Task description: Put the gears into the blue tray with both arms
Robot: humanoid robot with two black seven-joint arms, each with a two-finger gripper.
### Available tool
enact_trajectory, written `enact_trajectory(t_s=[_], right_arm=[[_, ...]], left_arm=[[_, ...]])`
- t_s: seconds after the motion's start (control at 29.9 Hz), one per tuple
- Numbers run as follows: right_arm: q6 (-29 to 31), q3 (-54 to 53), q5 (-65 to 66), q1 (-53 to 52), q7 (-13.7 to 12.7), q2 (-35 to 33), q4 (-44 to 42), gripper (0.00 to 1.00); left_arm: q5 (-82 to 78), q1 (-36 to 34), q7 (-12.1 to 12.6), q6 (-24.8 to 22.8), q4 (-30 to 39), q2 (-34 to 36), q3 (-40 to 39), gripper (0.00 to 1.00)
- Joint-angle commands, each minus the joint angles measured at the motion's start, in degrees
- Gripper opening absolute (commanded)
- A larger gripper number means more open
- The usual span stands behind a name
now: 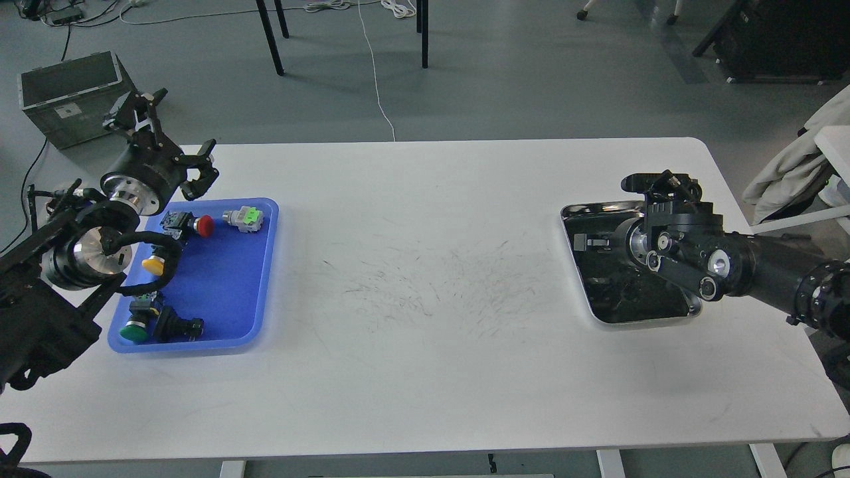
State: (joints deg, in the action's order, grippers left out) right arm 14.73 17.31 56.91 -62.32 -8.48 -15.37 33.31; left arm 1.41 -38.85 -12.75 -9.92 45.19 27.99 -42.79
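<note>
While left gripper (174, 129) gapes wide past blue tray's (226, 292) far-left corner, right gripper (657, 182) jaws indiscernible over steel tray (578, 212).

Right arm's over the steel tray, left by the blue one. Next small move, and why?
Probably ease the right gripper down into the steel tray to seek a gear: it hangs over the dark inside, where I cannot make out gears, and the blue tray shows only push-buttons.

I see a matt, scuffed white counter (425, 265), a smooth blue plastic tray (226, 279) at nine o'clock, and a glossy steel tray (597, 318) at three o'clock.
</note>
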Motion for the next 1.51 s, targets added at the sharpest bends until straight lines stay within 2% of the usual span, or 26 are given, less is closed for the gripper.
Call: enact_trajectory(t_s=[0.0,0.17,0.27,0.4,0.67,0.97,1.2,1.34,1.47], right_arm=[[0.04,0.18,0.04,-0.08,0.04,-0.01,0.0,0.67],[0.04,0.36,-0.04,-0.26,0.04,-0.01,0.09,0.5],[0.21,0.44,0.04,-0.35,0.04,-0.01,0.09,0.43],[0.56,0.44,0.04,-0.43,0.13,-0.1,0.27,0.26],[1.0,0.53,0.04,-1.14,0.83,-0.54,0.79,0.02],[1.53,0.44,-0.13,-5.96,1.36,-2.9,4.04,0.02],[1.01,-0.87,-0.13,-13.96,1.53,-11.07,15.89,0.02],[0.56,-5.95,-0.13,-17.31,3.73,-15.56,24.33,0.02],[-0.4,-11.94,-0.13,-17.22,4.17,-15.57,28.47,0.02]], left_arm=[[0.0,0.0,0.0,-0.02,-0.11,-0.04,0.08,0.99],[0.0,0.0,0.0,0.07,-0.19,-0.13,0.08,0.99],[-0.09,0.09,0.0,0.07,-0.28,-0.13,0.08,0.99],[-0.09,0.0,0.0,0.07,-0.28,-0.21,0.08,0.99],[-1.23,0.0,0.0,0.16,-0.28,-0.3,-0.01,0.99],[-1.32,-0.09,0.0,0.34,-0.28,-0.3,-0.01,0.99],[-1.32,-0.26,0.0,0.42,-0.28,-0.21,-0.01,0.99],[-1.32,-0.35,0.0,0.42,-0.37,-0.04,0.08,0.99],[-1.32,-0.35,0.09,0.51,-0.28,0.14,-0.01,0.99]])
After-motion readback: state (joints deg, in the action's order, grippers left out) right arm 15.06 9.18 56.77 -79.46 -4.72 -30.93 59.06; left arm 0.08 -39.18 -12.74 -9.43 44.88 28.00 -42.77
